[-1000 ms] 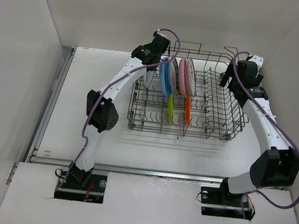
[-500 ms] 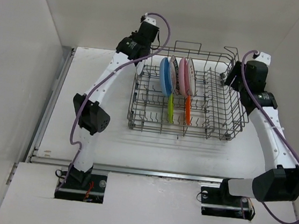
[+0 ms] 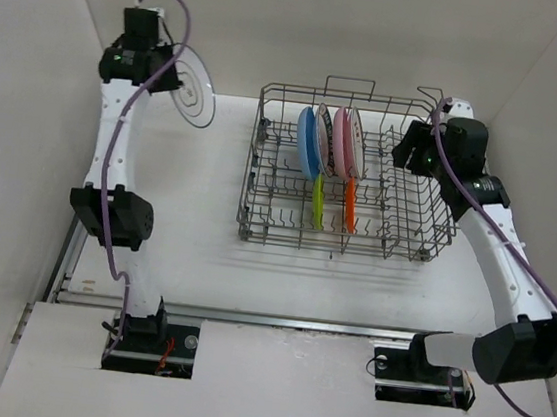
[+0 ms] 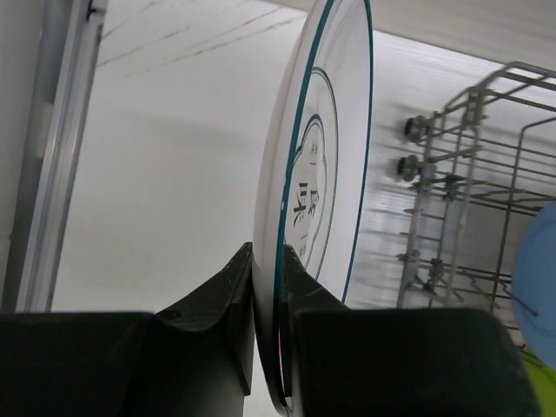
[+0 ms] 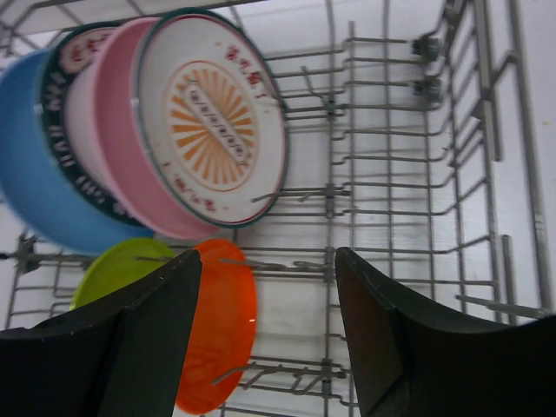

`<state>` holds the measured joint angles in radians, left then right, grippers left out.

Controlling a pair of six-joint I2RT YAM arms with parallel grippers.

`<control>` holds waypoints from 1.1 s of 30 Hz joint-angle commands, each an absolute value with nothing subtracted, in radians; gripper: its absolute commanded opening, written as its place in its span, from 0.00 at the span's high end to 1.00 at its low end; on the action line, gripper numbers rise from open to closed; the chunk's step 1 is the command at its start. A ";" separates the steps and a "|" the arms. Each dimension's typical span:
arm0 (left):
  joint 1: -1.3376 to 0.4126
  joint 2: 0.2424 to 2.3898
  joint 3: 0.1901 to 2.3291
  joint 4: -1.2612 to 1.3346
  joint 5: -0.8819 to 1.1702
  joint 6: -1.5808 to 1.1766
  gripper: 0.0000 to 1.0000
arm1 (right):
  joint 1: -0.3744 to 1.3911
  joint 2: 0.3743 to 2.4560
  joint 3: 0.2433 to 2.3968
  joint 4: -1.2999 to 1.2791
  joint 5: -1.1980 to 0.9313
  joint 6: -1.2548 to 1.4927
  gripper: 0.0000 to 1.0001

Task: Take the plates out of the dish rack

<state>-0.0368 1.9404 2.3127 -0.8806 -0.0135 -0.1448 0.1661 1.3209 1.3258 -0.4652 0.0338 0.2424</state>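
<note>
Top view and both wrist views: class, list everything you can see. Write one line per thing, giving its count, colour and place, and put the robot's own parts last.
Table: one, white, under everything.
Rack: one, grey wire, on the table in front of the right arm.
Blue plate: one, blue, upright in the rack's far row, leftmost.
Dark-rimmed plate: one, dark rim, between the blue and pink plates.
Pink plate: one, pink, far row.
Orange-centred plate: one, white with an orange centre, far row, rightmost.
Green plate: one, yellow-green, near row.
Orange plate: one, orange, near row, right of the green plate.
Ringed plate: one, white with dark rings, held on edge above the table's far left.
Left gripper: one, black, shut on the ringed plate's rim.
Right gripper: one, black, open above the rack.
</note>
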 commanded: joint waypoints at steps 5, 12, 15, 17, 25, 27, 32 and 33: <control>0.191 1.966 2.203 -0.948 0.458 -0.112 1.00 | 0.270 1.267 1.365 -0.436 -0.132 0.221 0.31; 0.293 2.111 2.094 -0.951 0.678 -0.025 1.00 | 0.440 1.325 1.365 -0.495 -0.152 0.203 0.35; 0.302 2.158 2.094 -0.976 0.646 0.035 1.00 | 0.500 1.357 1.376 -0.515 -0.152 0.202 0.35; 0.302 2.180 2.094 -0.985 0.634 0.046 1.00 | 0.532 1.382 1.365 -0.515 -0.141 0.202 0.28; 0.302 2.279 2.063 -0.985 0.436 -0.015 1.00 | 0.588 1.495 1.378 -0.525 -0.083 0.224 0.19; 0.302 2.296 2.063 -1.003 0.413 0.027 0.93 | 0.598 1.523 1.399 -0.538 -0.083 0.224 0.20; 0.311 2.353 2.052 -1.025 0.413 0.051 0.87 | 0.598 1.581 1.388 -0.529 -0.072 0.244 0.26; 0.311 2.365 2.052 -1.025 0.423 0.051 0.87 | 0.598 1.591 1.402 -0.529 -0.072 0.244 0.28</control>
<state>0.3042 2.3085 2.0777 -0.9791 0.5388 -0.0032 0.5922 1.5780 1.3476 -0.5381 -0.0921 0.2260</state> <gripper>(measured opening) 0.142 0.727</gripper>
